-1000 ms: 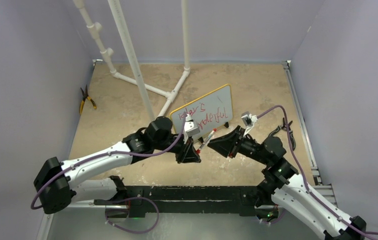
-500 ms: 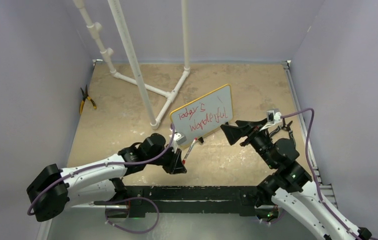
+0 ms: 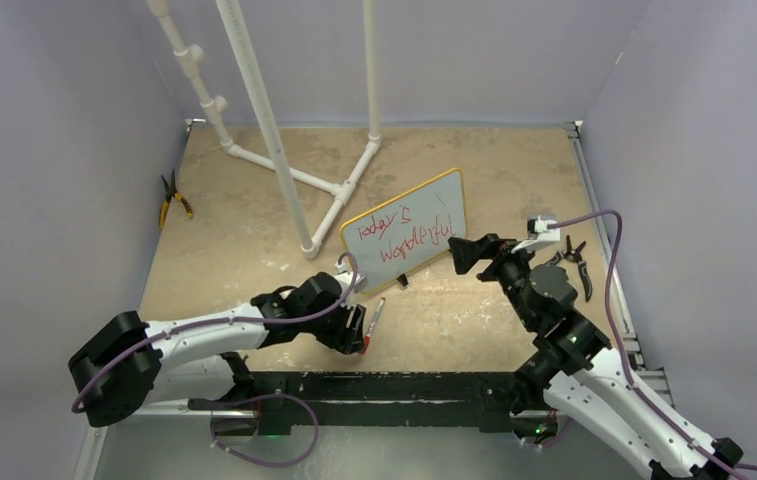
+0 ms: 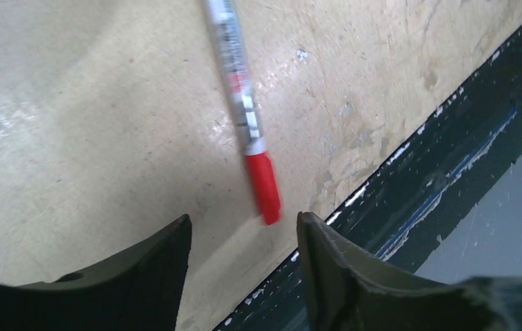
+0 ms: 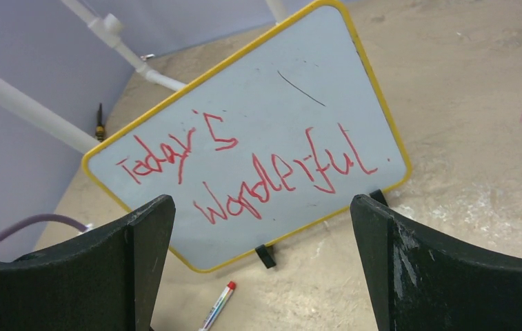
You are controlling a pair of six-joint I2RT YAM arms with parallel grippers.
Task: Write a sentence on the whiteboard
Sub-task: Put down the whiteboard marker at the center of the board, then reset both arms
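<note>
From above, the whiteboard (image 3: 434, 202) stands tilted on the counter (image 3: 254, 230) so its red sentence (image 3: 404, 240) faces the arms. At the left wrist, the left tool (image 4: 243, 227) is open and empty; the capped marker (image 4: 238, 96) lies loose just ahead, likely because the writing looks done. The right wrist shows the right tool (image 5: 263, 207) wide open, empty, facing the whiteboard.

In the left wrist view the marker (image 4: 245, 114) is cut off by the top edge and a little blurred, so the print on its barrel cannot be read. The back of the whiteboard (image 5: 292, 131) is hidden in every view, and from above the sentence (image 3: 401, 236) is small but can still be read. The black pliers (image 3: 576, 258) are partly covered by the right arm.
</note>
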